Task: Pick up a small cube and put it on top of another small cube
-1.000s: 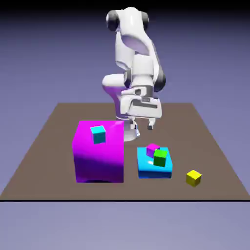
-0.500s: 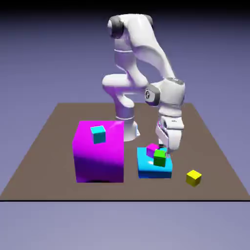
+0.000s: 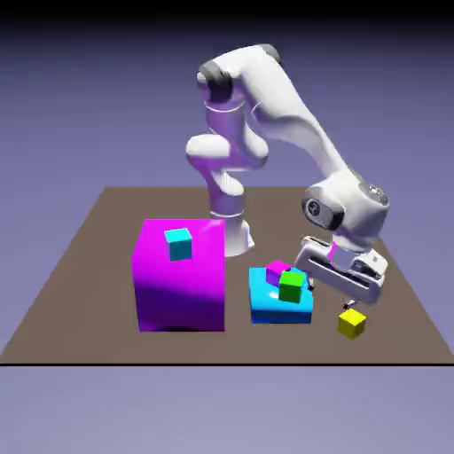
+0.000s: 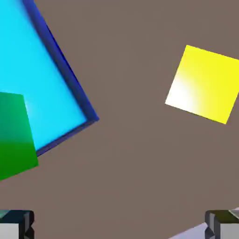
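Note:
The small yellow cube (image 3: 352, 323) lies alone on the brown table, near the front at the exterior view's right. My gripper (image 3: 333, 299) hangs low just above and to the left of it, tilted, between it and the cyan block. The hand view shows the yellow cube (image 4: 203, 84) at upper right, off to the side of my gripper (image 4: 119, 226). Both grey fingertips (image 4: 16, 225) sit far apart at the bottom corners. The jaws are open with only bare table between them.
A flat cyan block (image 3: 279, 304) carries a small green cube (image 3: 291, 285) and a small magenta cube (image 3: 277, 270); the block's corner (image 4: 46, 79) and the green cube (image 4: 14, 135) fill the hand view's left. A big magenta cube (image 3: 180, 275) bears a small cyan cube (image 3: 178, 244).
The arm has swung from above the table's middle toward the exterior view's right and come down near the yellow cube. The jaws stayed open. No cube moved.

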`<state>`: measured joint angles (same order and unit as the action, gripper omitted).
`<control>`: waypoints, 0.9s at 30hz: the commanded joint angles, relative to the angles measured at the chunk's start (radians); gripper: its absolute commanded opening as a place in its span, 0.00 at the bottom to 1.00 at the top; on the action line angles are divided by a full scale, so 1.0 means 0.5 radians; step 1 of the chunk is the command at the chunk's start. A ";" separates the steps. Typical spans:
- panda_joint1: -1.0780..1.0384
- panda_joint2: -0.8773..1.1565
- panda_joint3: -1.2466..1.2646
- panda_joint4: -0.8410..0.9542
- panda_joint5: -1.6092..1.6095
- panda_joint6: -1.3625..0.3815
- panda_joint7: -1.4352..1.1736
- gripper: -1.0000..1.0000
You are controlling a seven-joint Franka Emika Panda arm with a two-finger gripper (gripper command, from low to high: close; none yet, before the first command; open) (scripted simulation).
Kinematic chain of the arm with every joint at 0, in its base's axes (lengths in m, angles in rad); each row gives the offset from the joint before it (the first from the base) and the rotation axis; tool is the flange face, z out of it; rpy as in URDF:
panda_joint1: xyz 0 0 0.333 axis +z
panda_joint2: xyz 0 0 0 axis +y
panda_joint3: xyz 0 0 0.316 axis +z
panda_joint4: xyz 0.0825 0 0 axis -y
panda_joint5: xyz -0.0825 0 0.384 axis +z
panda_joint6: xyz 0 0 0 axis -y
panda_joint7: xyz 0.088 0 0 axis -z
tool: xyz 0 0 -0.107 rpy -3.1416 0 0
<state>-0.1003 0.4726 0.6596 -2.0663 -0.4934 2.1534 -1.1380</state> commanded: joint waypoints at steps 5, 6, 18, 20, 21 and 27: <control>-0.026 0.241 0.153 0.172 -0.114 -0.205 -0.435 0.50; -0.031 0.290 0.183 0.207 -0.137 -0.245 -0.522 0.50; -0.094 0.869 0.550 0.620 -0.411 -0.736 -1.566 0.50; -0.094 0.971 0.530 0.610 -0.490 -0.693 -1.628 0.50; -0.090 1.025 0.479 0.565 -0.546 -0.606 -1.601 0.50; -0.123 0.899 0.595 0.640 -0.423 -0.778 -1.662 0.00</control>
<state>-0.1618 0.9221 0.9569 -1.7463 -0.7071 1.7641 -1.9686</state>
